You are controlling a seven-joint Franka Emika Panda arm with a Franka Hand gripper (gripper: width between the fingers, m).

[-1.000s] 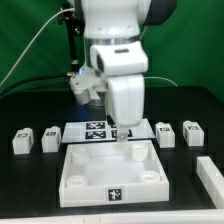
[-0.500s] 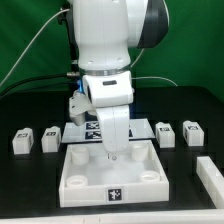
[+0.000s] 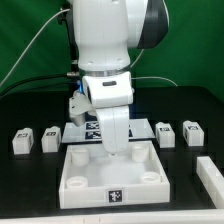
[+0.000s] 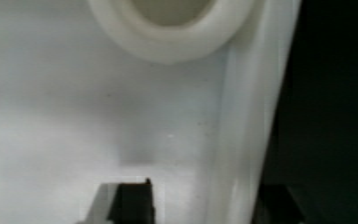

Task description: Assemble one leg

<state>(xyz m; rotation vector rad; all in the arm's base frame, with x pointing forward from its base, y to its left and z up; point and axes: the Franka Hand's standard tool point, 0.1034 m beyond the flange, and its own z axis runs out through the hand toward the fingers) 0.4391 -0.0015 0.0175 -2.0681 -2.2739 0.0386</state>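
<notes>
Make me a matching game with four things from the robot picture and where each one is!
Things:
1. end effector
2. marker board
3. tray-like piece
4. leftmost leg

Places:
A. far at the exterior view's left
B. behind the tray-like piece, partly hidden by the arm
C. low over the tray-like piece
D. front and middle of the exterior view

Pairs: 1-C, 2-B, 3-D, 4-A

Gripper [image 3: 113, 152] low, straight down.

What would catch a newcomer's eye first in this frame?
The bulky white arm fills the centre, its lower end inside the square white tray-like piece. Small tagged legs sit apart on the black table, two at each side of the exterior view.
</notes>
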